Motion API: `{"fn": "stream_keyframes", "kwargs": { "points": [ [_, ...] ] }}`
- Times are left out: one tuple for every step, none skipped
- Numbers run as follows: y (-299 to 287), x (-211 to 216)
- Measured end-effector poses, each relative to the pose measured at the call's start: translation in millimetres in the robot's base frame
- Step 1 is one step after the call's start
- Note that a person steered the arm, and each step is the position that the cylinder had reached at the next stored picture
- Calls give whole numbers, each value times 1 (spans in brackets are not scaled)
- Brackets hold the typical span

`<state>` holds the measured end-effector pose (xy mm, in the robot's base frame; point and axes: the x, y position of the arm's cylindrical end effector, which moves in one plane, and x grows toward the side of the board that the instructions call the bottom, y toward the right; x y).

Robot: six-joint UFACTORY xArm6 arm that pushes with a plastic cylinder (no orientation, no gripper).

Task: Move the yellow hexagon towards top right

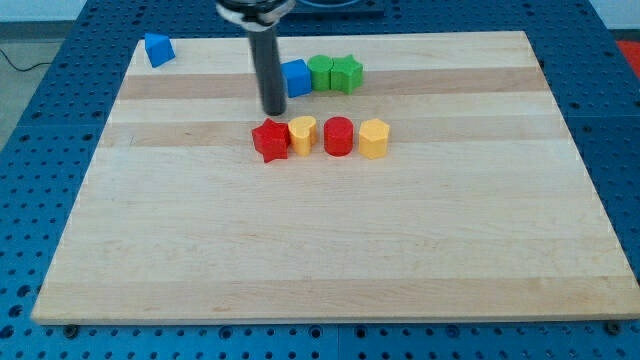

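The yellow hexagon (374,138) sits near the board's middle, at the right end of a row. To its left are a red cylinder (338,136), a yellow heart-like block (302,134) and a red star (270,140). My tip (273,111) is just above the red star, left of a blue cube (296,78). It is well to the left of the yellow hexagon and apart from it.
A green cylinder (321,72) and a green star (346,73) stand right of the blue cube near the view's top. A blue block (158,49) lies at the top left corner of the wooden board (320,250).
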<state>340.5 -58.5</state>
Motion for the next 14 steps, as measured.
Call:
{"fn": "stream_keyframes", "kwargs": {
  "points": [
    [68,0],
    [135,5],
    [170,47],
    [166,79],
    [135,88],
    [100,89],
    [101,80],
    [128,50],
    [149,45],
    [149,66],
    [143,84],
    [106,77],
    [70,52],
    [36,42]
  ]
}}
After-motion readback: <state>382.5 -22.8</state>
